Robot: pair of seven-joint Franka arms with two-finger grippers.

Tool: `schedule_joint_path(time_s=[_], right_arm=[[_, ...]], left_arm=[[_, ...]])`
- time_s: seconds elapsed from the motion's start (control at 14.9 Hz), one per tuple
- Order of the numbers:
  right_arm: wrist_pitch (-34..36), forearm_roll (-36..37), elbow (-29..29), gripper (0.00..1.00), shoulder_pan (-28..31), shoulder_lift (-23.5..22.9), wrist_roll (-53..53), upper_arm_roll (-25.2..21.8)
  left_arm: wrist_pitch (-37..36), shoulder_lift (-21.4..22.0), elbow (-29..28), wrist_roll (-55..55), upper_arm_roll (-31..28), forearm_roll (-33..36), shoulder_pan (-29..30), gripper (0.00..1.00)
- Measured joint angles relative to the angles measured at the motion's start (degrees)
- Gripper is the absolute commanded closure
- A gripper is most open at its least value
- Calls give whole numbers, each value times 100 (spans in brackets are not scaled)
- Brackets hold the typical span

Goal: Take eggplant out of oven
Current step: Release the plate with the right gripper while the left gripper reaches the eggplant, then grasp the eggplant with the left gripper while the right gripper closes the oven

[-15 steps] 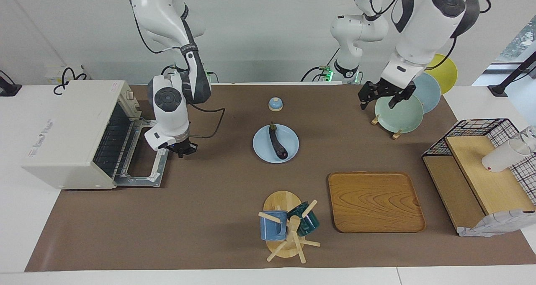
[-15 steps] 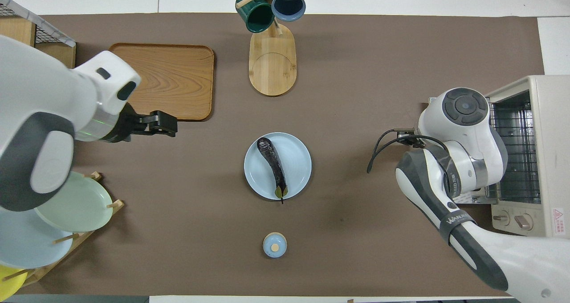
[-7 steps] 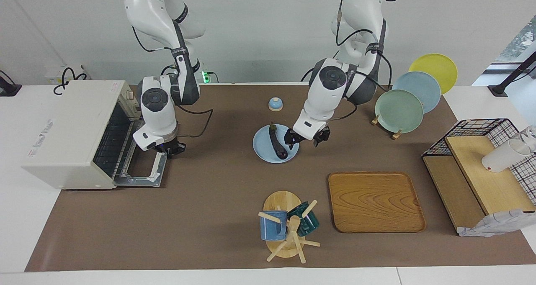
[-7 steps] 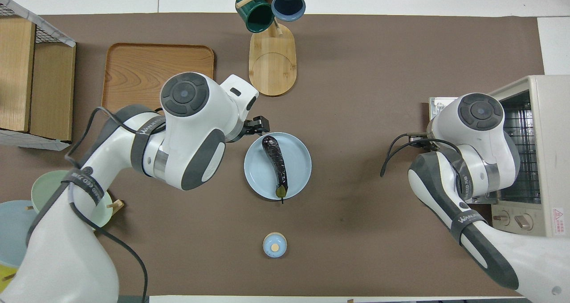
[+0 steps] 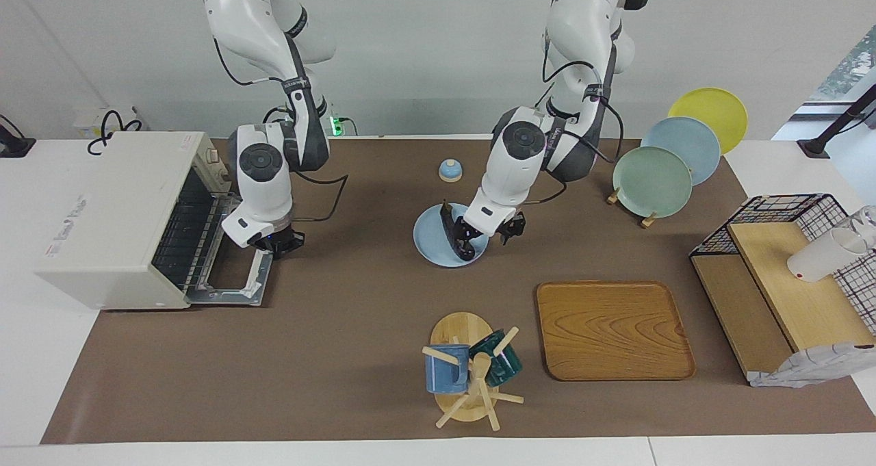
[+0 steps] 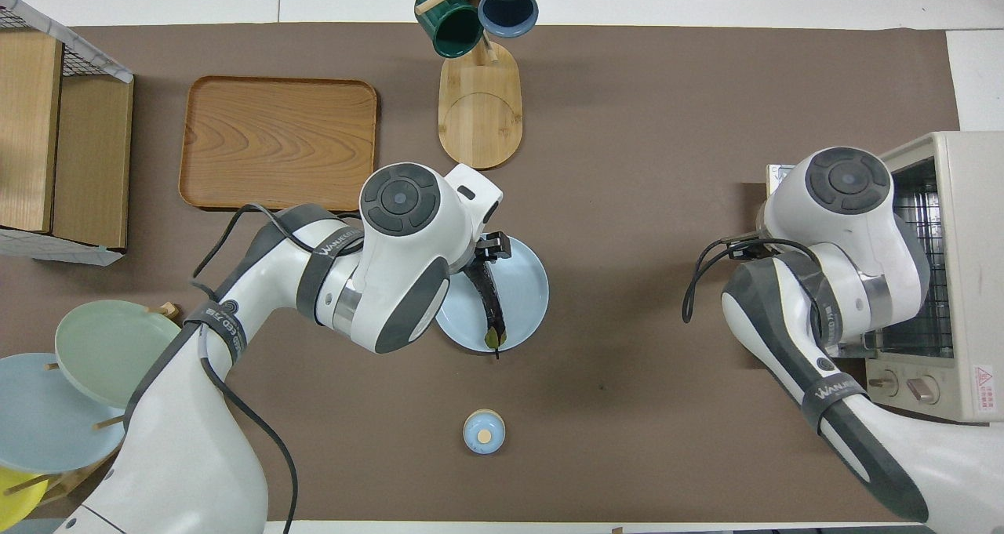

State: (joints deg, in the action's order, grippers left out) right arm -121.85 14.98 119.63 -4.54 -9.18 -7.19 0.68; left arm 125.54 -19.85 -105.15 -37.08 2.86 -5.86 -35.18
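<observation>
The dark purple eggplant (image 5: 452, 230) lies on a light blue plate (image 5: 430, 250) at the table's middle; it also shows in the overhead view (image 6: 492, 308). The white oven (image 5: 102, 206) stands at the right arm's end with its glass door (image 5: 233, 285) dropped open; I see only the bare wire rack inside. My left gripper (image 5: 489, 235) is open and low over the plate, at the eggplant's blunt end. My right gripper (image 5: 277, 242) hangs over the open oven door; in the overhead view the arm hides it.
A wooden tray (image 5: 612, 329) and a mug tree (image 5: 472, 373) with two mugs lie farther from the robots than the plate. A small blue knob (image 5: 449, 170) sits nearer. A plate rack (image 5: 660, 178) and a black wire shelf (image 5: 787, 274) stand at the left arm's end.
My left arm swung from the plate rack to the blue plate and came down by the eggplant's blunt end. My right gripper shifted slightly toward the oven.
</observation>
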Motion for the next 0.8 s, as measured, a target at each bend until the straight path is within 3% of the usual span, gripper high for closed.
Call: schedule_joint_path(time_s=[0.47, 0.8], right_arm=[[1135, -20, -695, 100, 457, 487, 728, 2], [1419, 68, -946, 100, 871, 647, 1135, -117]], left_arm=[[429, 0, -438, -238, -3, 0, -262, 0], [666, 0, -575, -429, -1, 0, -397, 34]])
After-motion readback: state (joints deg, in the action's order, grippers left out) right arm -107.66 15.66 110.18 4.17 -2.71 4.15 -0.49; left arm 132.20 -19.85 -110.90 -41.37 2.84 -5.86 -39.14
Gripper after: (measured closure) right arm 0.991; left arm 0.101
